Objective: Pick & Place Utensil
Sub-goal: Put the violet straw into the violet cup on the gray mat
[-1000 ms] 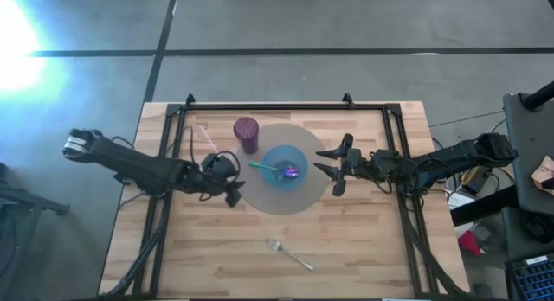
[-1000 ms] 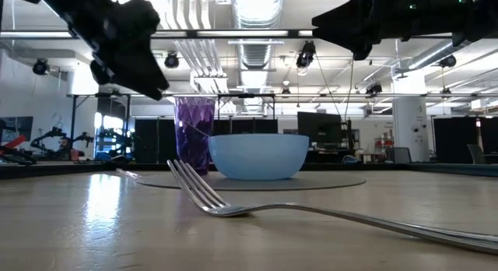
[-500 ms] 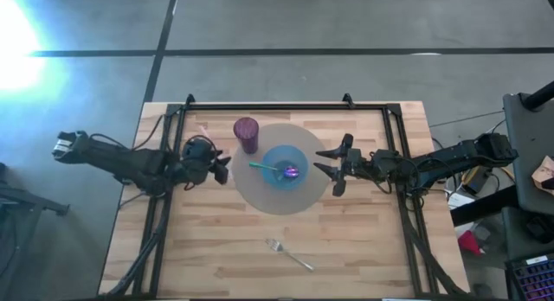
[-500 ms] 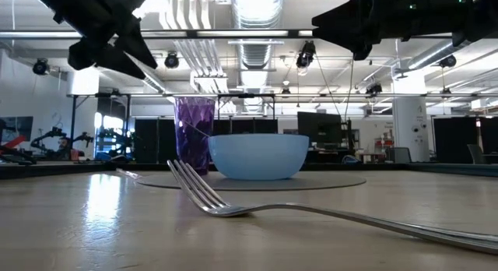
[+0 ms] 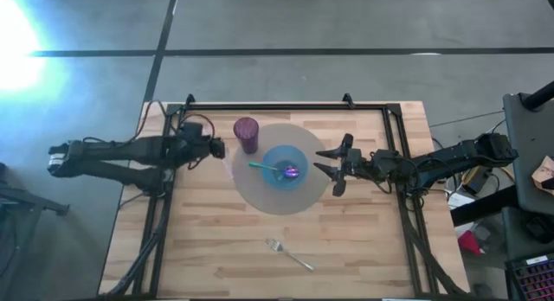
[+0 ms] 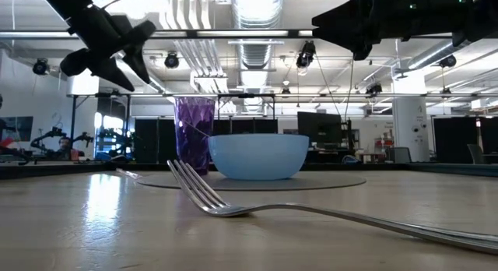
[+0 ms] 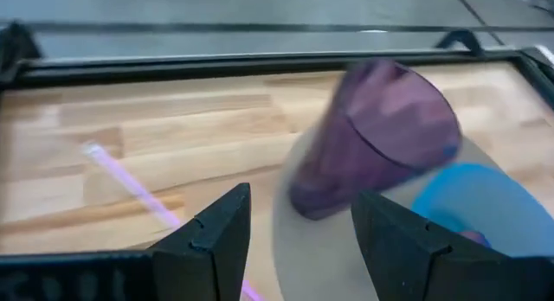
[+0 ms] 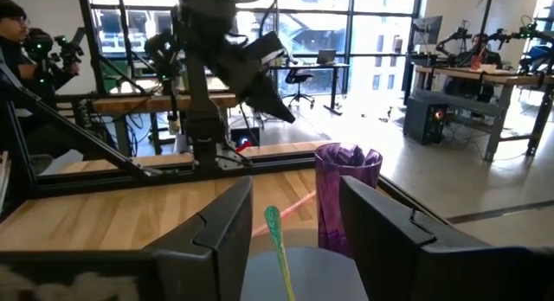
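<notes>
Fork [image 5: 289,253] apart; cup [image 5: 247,133] beside bowl [image 5: 284,166]

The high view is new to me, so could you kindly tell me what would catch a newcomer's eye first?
The blue bowl sits mid-table on a round grey mat, with a green-handled spoon lying in it and a purple cup standing just beside it. A lone fork lies on the bare wood near the front edge. The right gripper hovers open beside the bowl, and the left gripper is open near the cup.
</notes>
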